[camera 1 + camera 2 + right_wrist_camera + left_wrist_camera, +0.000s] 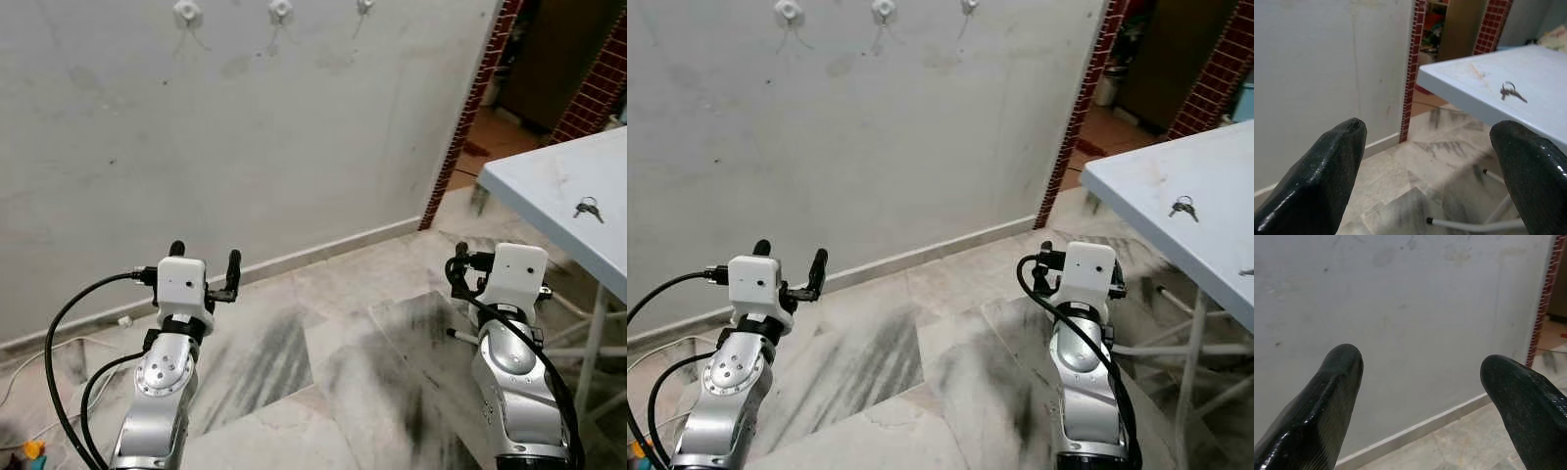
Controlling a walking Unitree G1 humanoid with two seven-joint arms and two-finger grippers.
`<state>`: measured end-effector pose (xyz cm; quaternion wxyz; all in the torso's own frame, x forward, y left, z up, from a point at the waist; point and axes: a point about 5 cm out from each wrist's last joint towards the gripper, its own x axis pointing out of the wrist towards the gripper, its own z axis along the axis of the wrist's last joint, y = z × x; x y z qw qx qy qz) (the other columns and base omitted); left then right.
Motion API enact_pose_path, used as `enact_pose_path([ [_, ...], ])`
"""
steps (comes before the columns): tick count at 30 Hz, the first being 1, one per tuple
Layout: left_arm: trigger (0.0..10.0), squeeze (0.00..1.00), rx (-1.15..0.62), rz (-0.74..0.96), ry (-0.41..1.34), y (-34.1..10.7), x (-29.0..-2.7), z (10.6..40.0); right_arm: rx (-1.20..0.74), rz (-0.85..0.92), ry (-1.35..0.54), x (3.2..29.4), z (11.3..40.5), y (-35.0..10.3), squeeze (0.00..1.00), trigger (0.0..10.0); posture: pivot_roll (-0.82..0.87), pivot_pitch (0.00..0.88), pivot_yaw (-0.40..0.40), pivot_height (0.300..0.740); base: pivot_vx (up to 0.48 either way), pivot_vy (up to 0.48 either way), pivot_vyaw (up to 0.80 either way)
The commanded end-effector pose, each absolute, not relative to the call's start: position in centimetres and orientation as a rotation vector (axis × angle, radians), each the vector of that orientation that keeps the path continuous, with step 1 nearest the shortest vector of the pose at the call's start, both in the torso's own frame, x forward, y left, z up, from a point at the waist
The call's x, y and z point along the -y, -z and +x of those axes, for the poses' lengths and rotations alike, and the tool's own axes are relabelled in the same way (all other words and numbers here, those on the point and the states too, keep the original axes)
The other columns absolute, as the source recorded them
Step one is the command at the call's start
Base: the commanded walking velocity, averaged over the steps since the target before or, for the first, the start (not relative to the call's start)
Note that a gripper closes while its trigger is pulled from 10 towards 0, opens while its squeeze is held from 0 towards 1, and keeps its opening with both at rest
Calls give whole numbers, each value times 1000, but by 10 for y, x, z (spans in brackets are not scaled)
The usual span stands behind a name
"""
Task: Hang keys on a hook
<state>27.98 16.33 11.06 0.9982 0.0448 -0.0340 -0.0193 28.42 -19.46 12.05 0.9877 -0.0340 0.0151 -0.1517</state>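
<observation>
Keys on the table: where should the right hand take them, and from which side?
Probably by the ring. The keys lie flat on the pale blue table, back from its edge, blades fanned out to one side. Bring the open right hand down from above, fingers straddling the ring; a sideways approach would likely just push them along.

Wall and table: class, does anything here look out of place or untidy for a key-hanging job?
Yes. The keys lie loose on the light blue table while the wall hooks hang bare. The white wall is scuffed and stained. Both grippers, left and right, are open and hold nothing.
</observation>
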Motion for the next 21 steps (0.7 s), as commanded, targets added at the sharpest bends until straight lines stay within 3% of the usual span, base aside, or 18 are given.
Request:
enact_pose_path([
  [1, 10000, 0, 57, 91, 29, -112, -166, 285, -40, -43, 275, 192, 287, -121, 0, 10000, -66, 0, 6, 740, 0, 0, -744],
  [12, 10000, 0, 54, 102, 27, -112, -168, 287, -32, -108, 320, 197, 283, -120, 0, 10000, -72, 0, 15, 740, 0, 0, -740],
  [21, 10000, 0, 59, 95, 39, -115, -162, 293, -32, -63, 285, 195, 282, -120, 0, 10000, -79, 0, 21, 740, 0, 0, -747],
])
